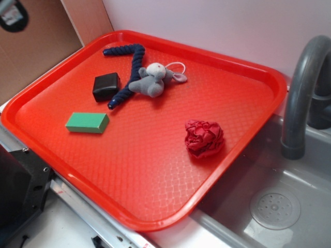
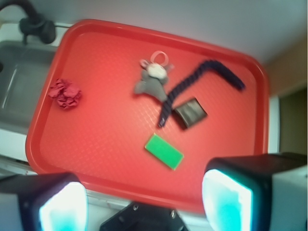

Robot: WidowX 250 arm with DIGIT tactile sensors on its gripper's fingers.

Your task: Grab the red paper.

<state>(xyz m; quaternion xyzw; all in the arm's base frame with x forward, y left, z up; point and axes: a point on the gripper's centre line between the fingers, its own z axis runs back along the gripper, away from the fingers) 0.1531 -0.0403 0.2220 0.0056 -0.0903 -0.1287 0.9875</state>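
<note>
The red paper (image 1: 204,138) is a dark red crumpled wad lying on the right part of the orange-red tray (image 1: 129,170), near its right rim. In the wrist view the red paper (image 2: 65,93) shows at the far left of the tray (image 2: 106,149). My gripper (image 2: 144,202) hangs high above the tray's near edge, open, with nothing between its two fingers (image 2: 62,204). It is far from the paper. The gripper does not show in the exterior view.
On the tray lie a green block (image 1: 87,122), a black box (image 1: 106,86), a dark blue rope (image 1: 129,70) and a grey stuffed mouse (image 1: 153,78). A grey sink (image 1: 279,206) with a tall faucet (image 1: 302,88) lies right of the tray. A wall stands behind.
</note>
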